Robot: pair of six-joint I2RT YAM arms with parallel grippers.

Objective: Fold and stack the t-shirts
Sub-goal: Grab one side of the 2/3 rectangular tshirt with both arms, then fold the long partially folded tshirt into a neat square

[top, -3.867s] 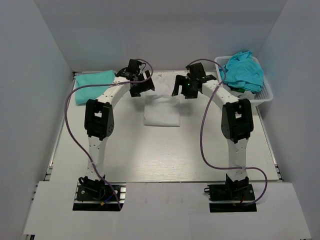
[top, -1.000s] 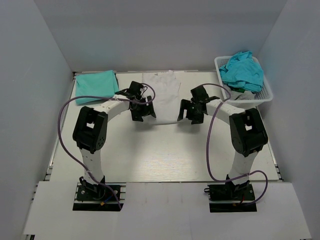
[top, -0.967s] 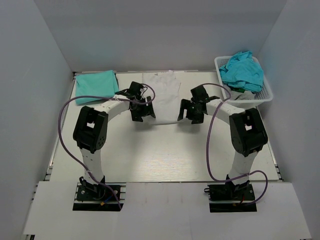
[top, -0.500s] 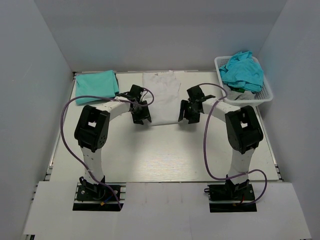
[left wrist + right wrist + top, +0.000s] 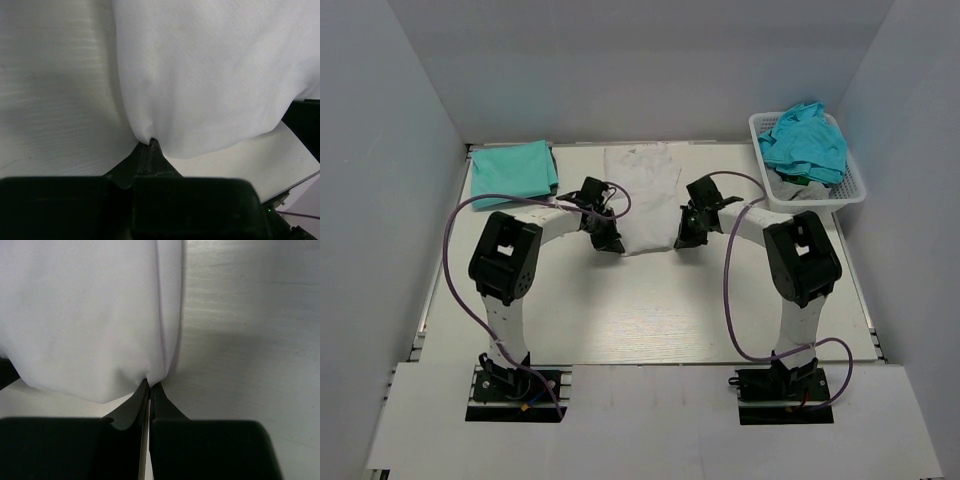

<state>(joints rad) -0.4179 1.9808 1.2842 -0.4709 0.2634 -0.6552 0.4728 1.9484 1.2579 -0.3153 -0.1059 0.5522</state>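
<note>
White matte soft-cloth t-shirt [image 5: 642, 195] spread on pale wood-grain table [image 5: 650, 300], hem puckered at both near corners. Left gripper [image 5: 150, 145] pinched tight on near-left corner, right gripper [image 5: 149, 386] clamped on near-right. Folded teal t-shirt [image 5: 513, 168] sits left of it. Crumpled teal t-shirts [image 5: 805, 140] fill white plastic lattice basket [image 5: 856, 182] to right, count unclear.

**Pale booth around a white table**

Plain grey-white walls close three sides: a far wall [image 5: 640, 70], a left wall [image 5: 380, 220] and a right wall [image 5: 920, 230]. Between them lies a white table [image 5: 650, 310] with faint wood grain. A white board [image 5: 650, 425] covers its near edge. The light is soft and even.
</note>
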